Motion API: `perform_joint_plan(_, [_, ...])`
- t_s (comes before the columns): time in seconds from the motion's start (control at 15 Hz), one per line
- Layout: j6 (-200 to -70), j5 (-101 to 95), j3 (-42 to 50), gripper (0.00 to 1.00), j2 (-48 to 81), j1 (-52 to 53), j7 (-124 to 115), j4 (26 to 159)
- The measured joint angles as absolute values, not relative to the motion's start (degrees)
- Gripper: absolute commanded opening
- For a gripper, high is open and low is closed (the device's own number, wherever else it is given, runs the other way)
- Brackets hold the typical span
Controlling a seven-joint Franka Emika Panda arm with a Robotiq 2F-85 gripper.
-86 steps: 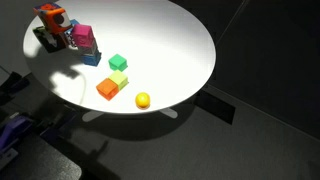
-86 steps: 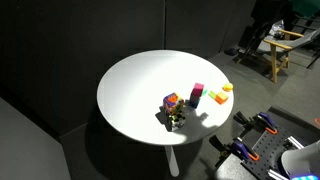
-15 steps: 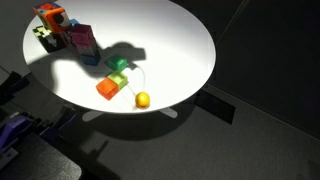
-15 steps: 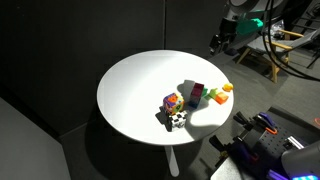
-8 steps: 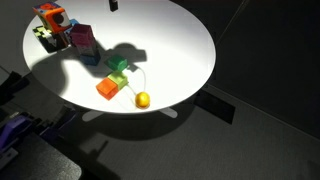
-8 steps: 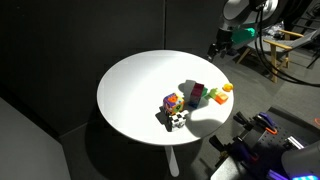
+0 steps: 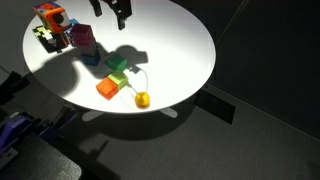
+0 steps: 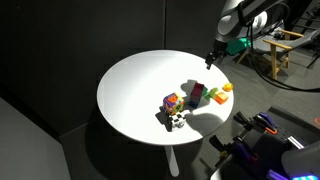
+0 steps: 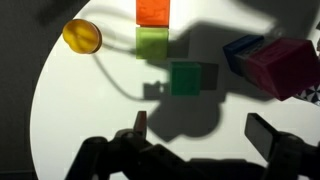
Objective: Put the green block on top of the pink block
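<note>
The green block lies in the arm's shadow on the white round table, just ahead of my gripper in the wrist view. It also shows in both exterior views. The pink block stands to its right in the wrist view, above a blue block, and shows in both exterior views. My gripper hangs open and empty above the table, apart from both blocks.
A lime block, an orange block and a yellow ball lie close to the green block. A stack of coloured toys stands past the pink block near the table edge.
The arm has come in over the table and moved lower, towards the blocks; its shadow now covers the green block. The blocks have not moved.
</note>
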State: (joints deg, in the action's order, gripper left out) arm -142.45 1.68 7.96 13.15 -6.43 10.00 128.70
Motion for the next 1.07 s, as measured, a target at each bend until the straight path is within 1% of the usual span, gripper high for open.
perform_joint_plan(0.67, [-143.8,2.8,4.4,1.0,23.8,-9.9,13.7,124.0])
perform_joint_plan(1.07, [-144.3,2.8,3.1,1.0,28.7,-10.0,13.6,120.5])
